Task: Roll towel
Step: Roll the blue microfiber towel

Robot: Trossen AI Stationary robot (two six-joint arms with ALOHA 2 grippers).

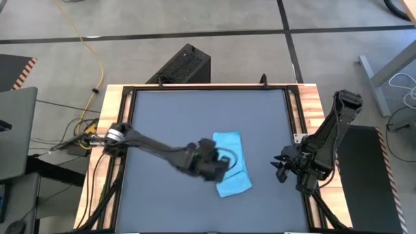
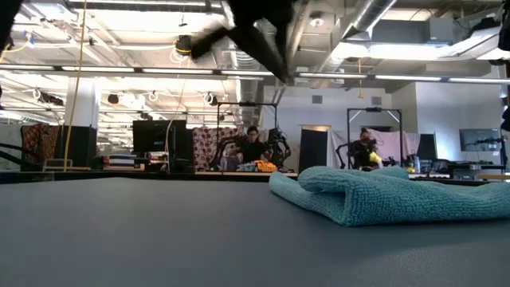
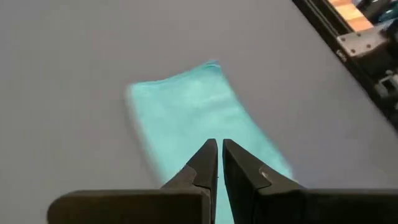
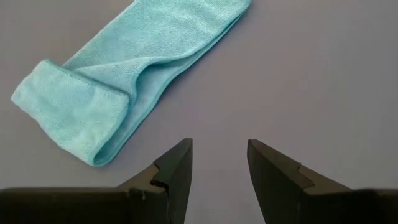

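Observation:
The sky-blue towel (image 1: 232, 164) lies right of the table's middle as a long folded strip running near to far. Its near end (image 4: 68, 112) is turned over onto itself in a thick fold (image 2: 343, 195), and the rest lies flat on the dark grey tabletop (image 1: 175, 117). My left gripper (image 3: 217, 144) is shut and hovers above the strip's left side (image 1: 224, 167), clear of the cloth. At the table's right edge my right gripper (image 4: 219, 148) stands open, apart from the towel (image 1: 281, 166), with nothing between its fingers.
A black frame rail (image 1: 294, 117) and wooden side strips (image 1: 312, 104) border the tabletop. A black box (image 1: 185, 65) stands on the floor beyond the far edge. Bare tabletop stretches to the left of the towel and beyond it. People sit in the room far behind (image 2: 253, 143).

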